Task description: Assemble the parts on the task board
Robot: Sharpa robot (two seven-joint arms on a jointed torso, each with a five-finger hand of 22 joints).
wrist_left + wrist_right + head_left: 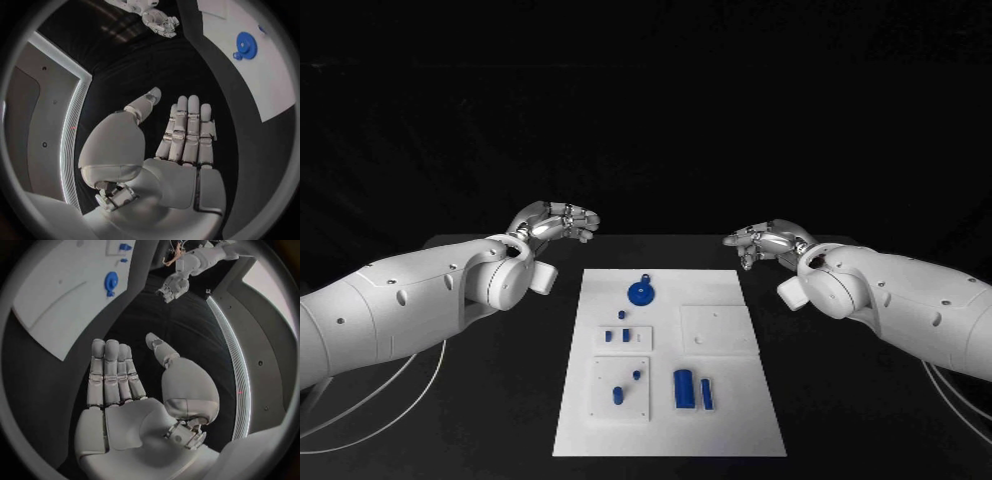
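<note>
Table point(488, 420), black, bears the white task board point(733, 420) at its middle, lengthwise away from the robot; both white arms reach in from the sides and end beyond the board's far corners, well apart from it; the left hand point(557, 222) hangs off the far left corner, the right hand point(769, 240) off the far right one; each wrist view shows its own hand flat, fingers straight and side by side, thumb held out, nothing in the palm, so both are empty and spread, touching no part; on the board, three raised square plates lie, one on the right point(718, 328) with bare white pegs, two on the left, the nearer one point(623, 388) larger; a blue gear point(639, 293) lies flat on the bare far part of the board, on no plate; a blue block point(684, 388) and a slimmer blue bar point(708, 393) lie side by side near the board's near right; small blue pieces point(623, 334) sit on the left plates, too small to tell whether seated or loose; as a judgement, the gear, block and bar look unmounted and the right plate's pegs stand bare, so most of the assembly seems left to do, though how much of the left plates is finished cannot be told
</note>
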